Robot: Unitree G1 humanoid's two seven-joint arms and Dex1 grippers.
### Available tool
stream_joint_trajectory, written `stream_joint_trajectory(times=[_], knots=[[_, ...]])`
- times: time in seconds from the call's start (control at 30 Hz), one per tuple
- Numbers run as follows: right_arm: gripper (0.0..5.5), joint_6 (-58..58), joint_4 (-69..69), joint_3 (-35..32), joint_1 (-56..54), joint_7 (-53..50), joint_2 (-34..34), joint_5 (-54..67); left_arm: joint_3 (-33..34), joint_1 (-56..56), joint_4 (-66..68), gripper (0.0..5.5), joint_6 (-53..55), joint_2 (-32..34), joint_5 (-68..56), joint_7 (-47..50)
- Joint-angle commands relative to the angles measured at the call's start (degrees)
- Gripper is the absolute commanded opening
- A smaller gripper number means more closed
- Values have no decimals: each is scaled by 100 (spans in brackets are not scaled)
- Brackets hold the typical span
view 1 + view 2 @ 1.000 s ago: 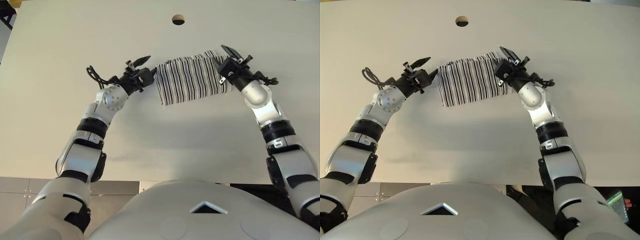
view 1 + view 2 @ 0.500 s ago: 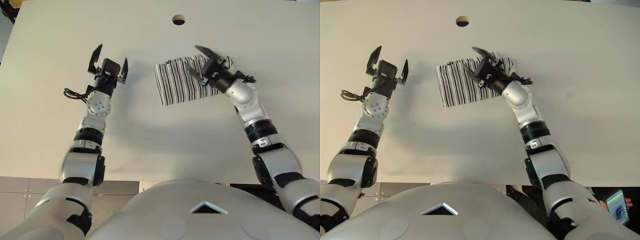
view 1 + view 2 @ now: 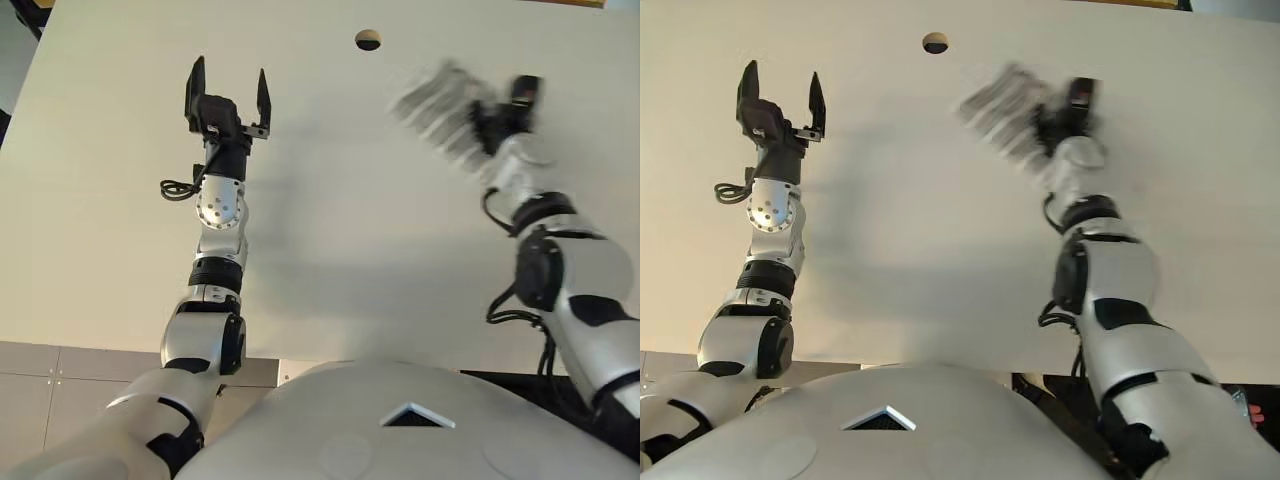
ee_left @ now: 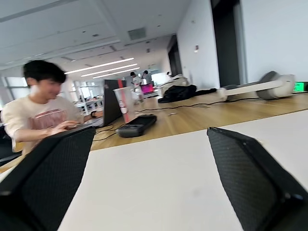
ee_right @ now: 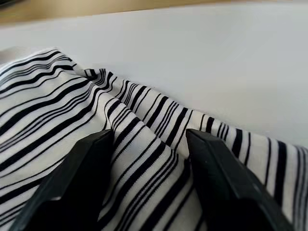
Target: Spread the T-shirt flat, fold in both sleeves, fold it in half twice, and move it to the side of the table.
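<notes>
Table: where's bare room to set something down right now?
Widest free patch: the table middle, between the left arm and right arm, from the cable hole back to the near edge. Also bare: outboard of the left gripper. Crowded: far right, where the right gripper swings the T-shirt.

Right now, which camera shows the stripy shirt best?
The right wrist view: the shirt is close up, stripes and folds plain, a fold pinched in the right pincer. Both eye views show it small and far off by that pincer, stripes hard to tell. The left wrist view faces the room past the open left pincer.
</notes>
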Motion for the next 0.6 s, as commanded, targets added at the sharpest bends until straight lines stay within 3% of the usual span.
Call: stream_joint_trajectory(times=[0.03, 0.17, 0.33, 0.5, 0.6], knots=[[269, 287, 353, -1364, 1147, -1337, -812, 876, 210, 179, 18, 432, 41, -65, -73, 133], [269, 88, 304, -2047, 1495, -1557, -971, 1216, 444, 382, -95, 432, -208, -95, -84, 379], [269, -551, 207, -2036, 1394, -1433, -1182, 903, 591, 390, -129, 432, -518, -203, -222, 348], [269, -2409, -479, -1236, 911, -1778, -1177, -90, 338, 134, -360, 432, -479, -419, -220, 27], [269, -3393, -1744, -242, 650, -1969, -402, -1041, 83, -211, -444, 432, -325, -676, -142, -115]])
